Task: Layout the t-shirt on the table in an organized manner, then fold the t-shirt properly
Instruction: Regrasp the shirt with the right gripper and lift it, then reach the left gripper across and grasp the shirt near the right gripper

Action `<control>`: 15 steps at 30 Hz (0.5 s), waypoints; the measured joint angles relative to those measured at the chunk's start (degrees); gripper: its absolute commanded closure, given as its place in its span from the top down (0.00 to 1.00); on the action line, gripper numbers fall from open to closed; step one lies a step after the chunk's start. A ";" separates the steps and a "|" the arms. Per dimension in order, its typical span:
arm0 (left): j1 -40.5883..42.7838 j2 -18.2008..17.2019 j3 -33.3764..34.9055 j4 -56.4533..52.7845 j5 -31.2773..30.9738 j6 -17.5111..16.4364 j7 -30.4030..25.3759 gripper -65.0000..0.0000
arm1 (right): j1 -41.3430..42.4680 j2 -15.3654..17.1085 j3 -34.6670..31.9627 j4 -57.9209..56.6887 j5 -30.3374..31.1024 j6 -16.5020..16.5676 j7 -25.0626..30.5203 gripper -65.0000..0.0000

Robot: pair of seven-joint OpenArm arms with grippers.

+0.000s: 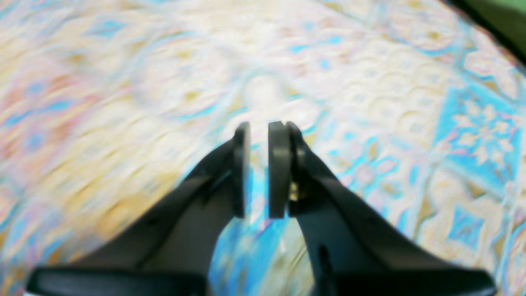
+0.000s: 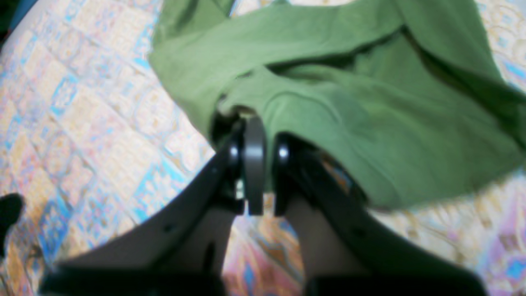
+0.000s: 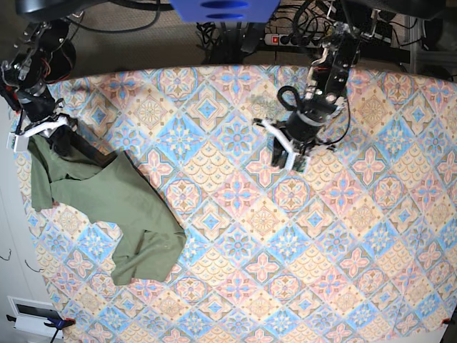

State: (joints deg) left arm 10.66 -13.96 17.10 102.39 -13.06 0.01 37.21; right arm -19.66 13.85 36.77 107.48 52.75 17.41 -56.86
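Note:
The olive-green t-shirt (image 3: 121, 200) lies crumpled at the left side of the table (image 3: 285, 250), one end running up toward the left edge. My right gripper (image 3: 61, 139) is at that upper end. In the right wrist view the right gripper (image 2: 265, 131) is shut on a bunched fold of the t-shirt (image 2: 349, 102), with fabric pinched between the pads and draped over the right finger. My left gripper (image 3: 289, 158) hovers far from the shirt over the upper middle of the table. In its wrist view the left gripper (image 1: 265, 127) has its jaws nearly together and empty over the patterned cloth (image 1: 370, 82).
Cables and a power strip (image 3: 285, 39) lie on the floor beyond the table's far edge. The table's left edge (image 3: 18, 179) runs close beside the shirt and the right arm. A blue mount (image 3: 221, 8) hangs above the far edge.

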 measured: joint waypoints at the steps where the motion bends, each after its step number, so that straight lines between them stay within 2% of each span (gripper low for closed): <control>1: -1.40 0.72 1.09 -1.38 0.13 0.13 -0.26 0.14 | 0.00 -0.07 -0.70 0.00 0.04 -0.09 0.15 0.01; 3: -4.52 1.51 4.79 -4.87 0.28 -0.42 -0.63 0.14 | -0.20 -0.15 -2.40 -0.02 -0.13 -0.04 -0.28 0.01; 6: -9.70 3.52 11.17 -10.67 0.04 -4.50 -0.09 0.14 | 0.26 -0.17 -4.76 -0.35 -0.35 -0.11 -0.33 0.01; 10: -14.03 7.26 16.68 -14.99 0.15 -4.63 -0.42 0.14 | 0.44 -0.20 -5.77 -1.42 0.15 -0.02 -0.04 0.01; 15: -19.50 13.64 22.01 -23.37 0.28 -4.63 -0.26 0.14 | 0.15 -0.26 -6.47 -3.23 -0.31 -0.04 -0.33 0.01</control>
State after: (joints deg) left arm -8.84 -0.32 39.11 79.02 -12.78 -4.62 36.95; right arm -19.51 13.58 30.30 104.25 52.45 17.37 -57.19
